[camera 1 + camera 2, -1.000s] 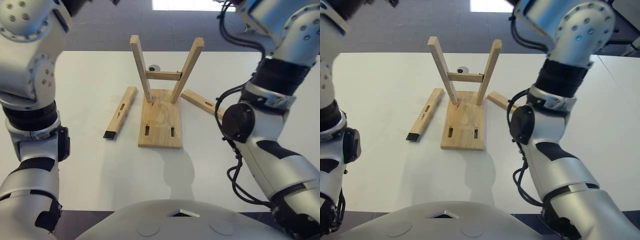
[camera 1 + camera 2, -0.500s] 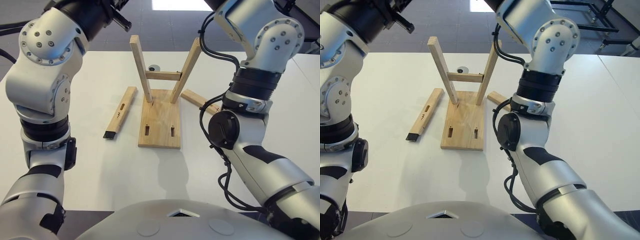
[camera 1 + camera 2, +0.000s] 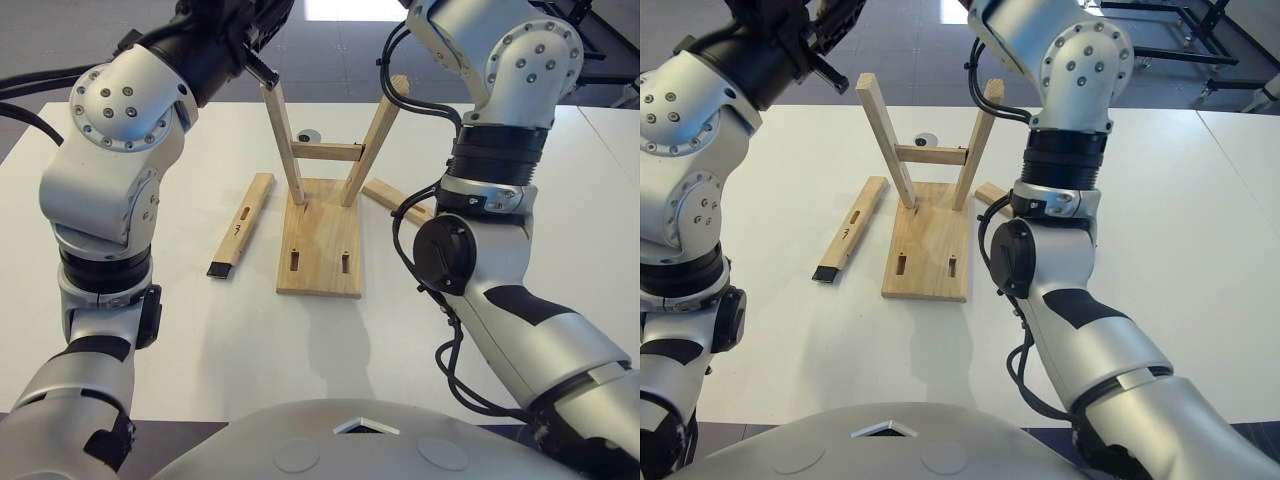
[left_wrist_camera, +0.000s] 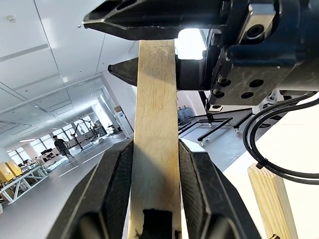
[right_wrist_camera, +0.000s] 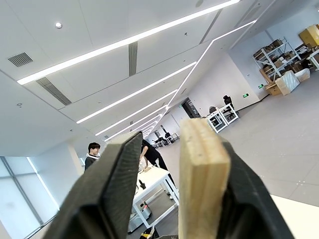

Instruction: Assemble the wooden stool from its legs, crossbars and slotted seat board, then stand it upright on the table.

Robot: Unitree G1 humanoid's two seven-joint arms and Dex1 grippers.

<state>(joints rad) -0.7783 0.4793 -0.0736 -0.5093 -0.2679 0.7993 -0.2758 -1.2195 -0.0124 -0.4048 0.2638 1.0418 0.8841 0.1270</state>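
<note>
Flat on the white table (image 3: pixel 200 330) lies the pale wooden slotted seat board (image 3: pixel 320 270), long side running away from the robot. Two rectangular slots (image 3: pixel 295 261) near its close end stand open. At the far end two pale wooden legs rise out of it and lean apart in a V: the left standing leg (image 3: pixel 283 140) and the right standing leg (image 3: pixel 370 140). A short wooden crossbar (image 3: pixel 325 152) joins them about halfway up.

Just left of the board, apart from it, a loose wooden leg with a black foot pad (image 3: pixel 240 225) lies flat with its pad toward the robot and small slots showing on its upper face. On the right another loose wooden piece (image 3: pixel 385 195) lies at an angle near the board's far corner, partly hidden behind the right arm. A small round grey fitting (image 3: pixel 307 136) sits on the table beyond the legs.

The board sits well in from every table edge. A broad stretch of white top separates it from the near edge, and wide margins run out on both sides.

The left gripper (image 4: pixel 155 149) holds a loose wooden bar up in the air, and its dark fingers (image 4: pixel 117 189) press against both faces of the wood, clamped on. The right gripper (image 5: pixel 179 144) straddles the end of the same bar. One finger (image 5: pixel 234 189) lies against the wood, and a gap shows between the other finger and the bar, so the grip is not closed.
</note>
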